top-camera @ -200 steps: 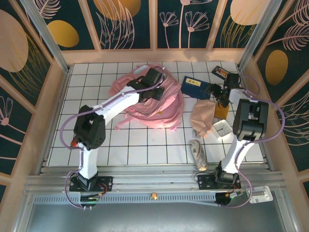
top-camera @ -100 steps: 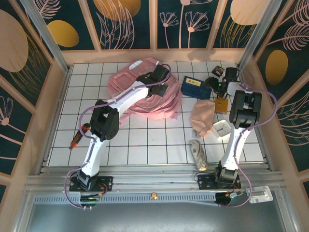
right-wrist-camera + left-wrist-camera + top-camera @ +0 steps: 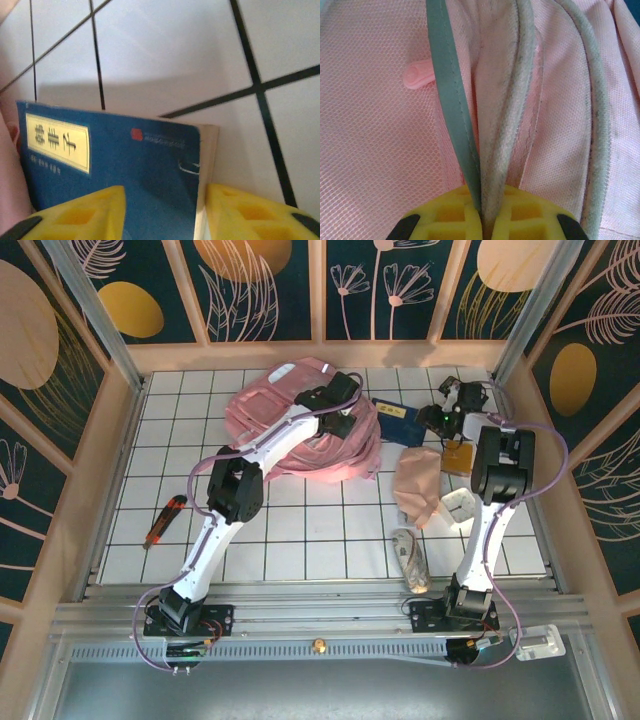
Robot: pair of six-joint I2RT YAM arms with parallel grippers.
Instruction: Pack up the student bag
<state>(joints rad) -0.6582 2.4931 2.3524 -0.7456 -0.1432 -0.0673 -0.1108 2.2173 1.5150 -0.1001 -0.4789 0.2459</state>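
The student bag (image 3: 290,425) is a crumpled pink fabric backpack at the back middle of the tiled floor. My left gripper (image 3: 338,412) reaches over its right side and is shut on a grey piped seam and a teal strap (image 3: 451,100), with pink mesh (image 3: 370,125) all round. A blue book (image 3: 397,418) lies just right of the bag. My right gripper (image 3: 165,200) is at the book's back right corner, jaws apart. One yellow finger (image 3: 240,212) rests against the page edge and the other is over the blue cover (image 3: 140,165).
A beige cloth pouch (image 3: 420,485), a white box (image 3: 458,506), an orange-brown item (image 3: 458,458) and a patterned pencil case (image 3: 410,558) crowd the right side. A red-and-black screwdriver (image 3: 160,522) lies at the left. Wooden walls ring the floor.
The left arm has drawn the bag toward the back wall, uncovering the screwdriver. The right gripper has moved back and left onto the blue book, and its jaws have narrowed.
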